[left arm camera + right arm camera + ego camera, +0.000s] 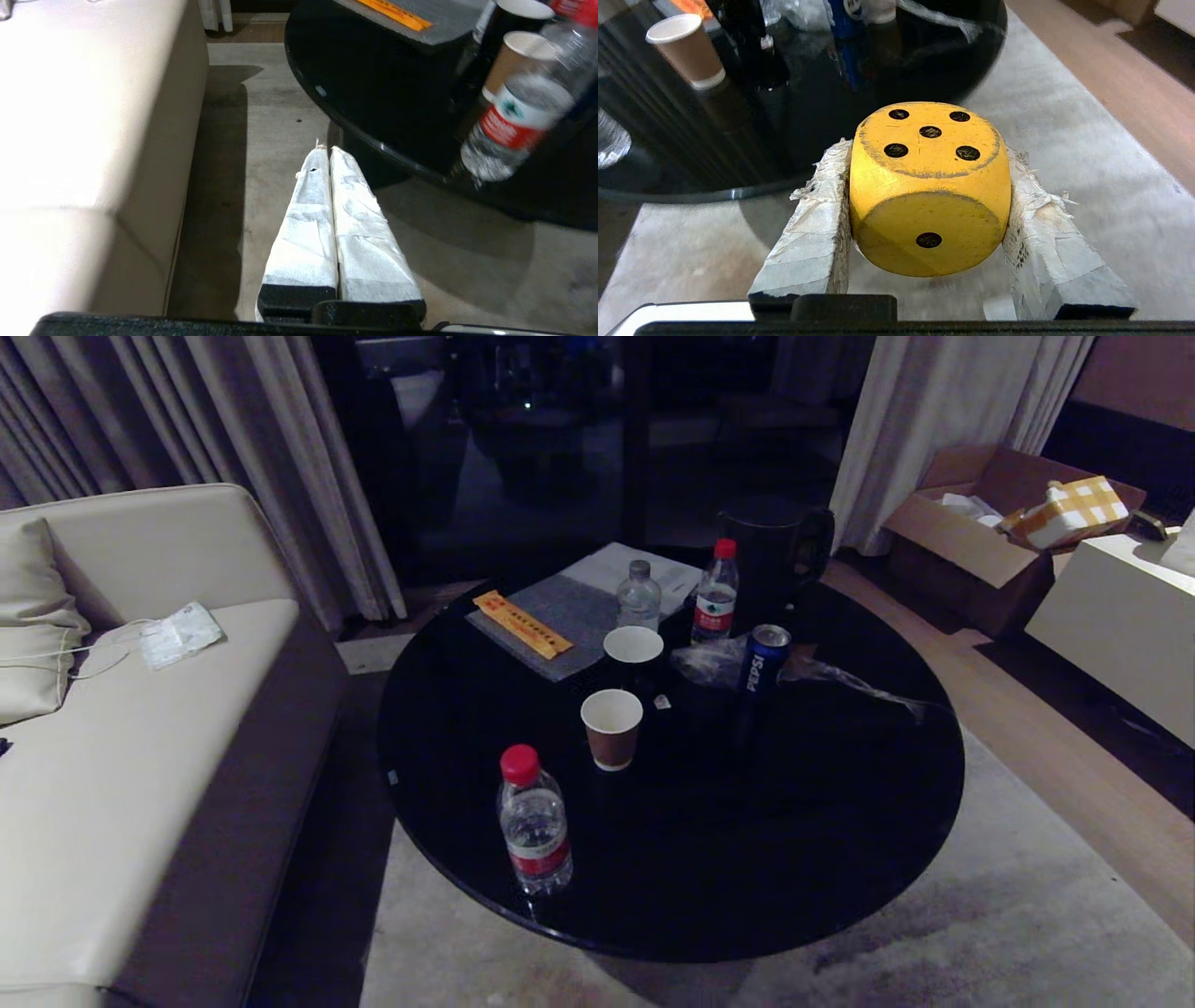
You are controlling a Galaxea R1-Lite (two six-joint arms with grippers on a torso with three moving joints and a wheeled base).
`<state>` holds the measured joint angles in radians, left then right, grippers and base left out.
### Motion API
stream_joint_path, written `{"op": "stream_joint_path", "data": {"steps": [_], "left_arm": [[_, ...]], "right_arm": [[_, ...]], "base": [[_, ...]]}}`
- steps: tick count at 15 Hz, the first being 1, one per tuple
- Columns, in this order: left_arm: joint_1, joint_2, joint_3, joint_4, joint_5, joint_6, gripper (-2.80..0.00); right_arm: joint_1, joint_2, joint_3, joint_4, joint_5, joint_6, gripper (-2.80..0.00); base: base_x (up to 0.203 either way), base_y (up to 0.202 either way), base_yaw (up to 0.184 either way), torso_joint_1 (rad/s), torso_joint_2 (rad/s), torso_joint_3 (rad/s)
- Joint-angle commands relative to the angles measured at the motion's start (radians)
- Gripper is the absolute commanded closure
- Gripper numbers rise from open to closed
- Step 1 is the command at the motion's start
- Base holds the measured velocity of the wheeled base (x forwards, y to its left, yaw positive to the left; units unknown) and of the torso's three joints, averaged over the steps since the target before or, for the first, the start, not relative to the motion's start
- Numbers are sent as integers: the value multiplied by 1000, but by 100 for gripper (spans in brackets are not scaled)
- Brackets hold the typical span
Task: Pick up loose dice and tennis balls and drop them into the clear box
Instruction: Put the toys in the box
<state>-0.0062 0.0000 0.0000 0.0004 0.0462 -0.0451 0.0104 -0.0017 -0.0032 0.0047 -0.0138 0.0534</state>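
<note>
right gripper (924,177): clamped on the yellow die (930,186), taped fingers (817,224) squeezing it from both sides, five pips up and one pip facing the camera

left gripper (331,154): pressed shut on nothing, just hanging over the carpet (280,116) with the sofa (93,116) on one side of it and the table (373,93) edge on the other

where the die is: held off the floor, with the round black table just ahead of the right gripper, paper cup (684,49) and blue can (845,14) further beyond

progress: looks like one die grabbed but not dropped off yet, I can't spot the clear box anywhere in any view, so the drop is yet to come

what's left: no tennis balls or other dice in sight either, so I'd guess most of the job is ahead, plus finding the box

readable stuff: the can (764,658) says PEPSI plain as day; the water bottles (534,821) have red caps and red-and-white labels but I can't read the print; the orange strip (521,623) on the grey mat has writing too small to make out
</note>
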Motion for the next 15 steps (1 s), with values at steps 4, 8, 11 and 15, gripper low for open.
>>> {"op": "stream_joint_path", "data": {"steps": [4, 8, 11, 15], "left_arm": [[0, 2, 2, 0, 1, -2, 0], [0, 2, 2, 0, 1, -4, 0], [0, 2, 2, 0, 1, -4, 0], [0, 2, 2, 0, 1, -4, 0]], "right_arm": [[0, 2, 0, 0, -1, 0, 0], [0, 2, 0, 0, -2, 0, 0], [0, 2, 0, 0, -2, 0, 0], [0, 2, 0, 0, -2, 0, 0]], "base": [[-184, 0, -2, 1, 1, 2], [-184, 0, -3, 2, 3, 2], [-182, 0, -1, 1, 4, 0], [-184, 0, -1, 1, 3, 4]]}}
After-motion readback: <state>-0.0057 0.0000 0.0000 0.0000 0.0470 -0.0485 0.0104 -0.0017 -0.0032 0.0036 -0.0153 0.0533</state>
